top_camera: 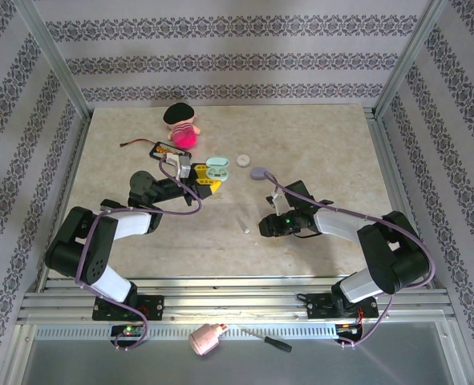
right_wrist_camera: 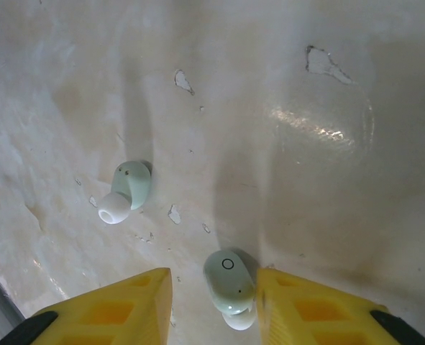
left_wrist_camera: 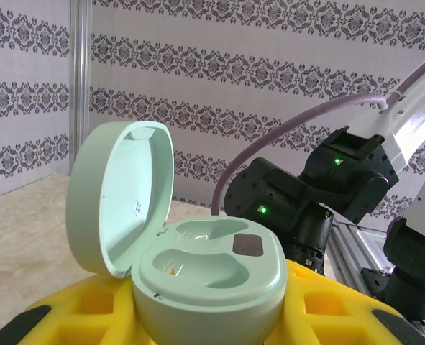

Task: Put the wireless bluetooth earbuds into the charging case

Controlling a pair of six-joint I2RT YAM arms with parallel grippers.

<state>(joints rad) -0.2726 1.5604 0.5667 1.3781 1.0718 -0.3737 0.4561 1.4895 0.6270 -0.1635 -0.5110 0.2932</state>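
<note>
Mint-green charging case [left_wrist_camera: 212,280], lid open, sits clamped in the left gripper [left_wrist_camera: 212,320]. The right gripper [right_wrist_camera: 213,287], not yet clenched, straddles one mint earbud [right_wrist_camera: 230,277] on the tabletop [right_wrist_camera: 305,144]. The second earbud [right_wrist_camera: 126,188] lies at its ten o'clock.

Bright, even overhead light covers the pale marbled table [top_camera: 317,152]. The right wrist view shows a white glare patch on it, soft grey shadows beside two pale mint earbuds [right_wrist_camera: 129,188], slight blur near the edges.
</note>
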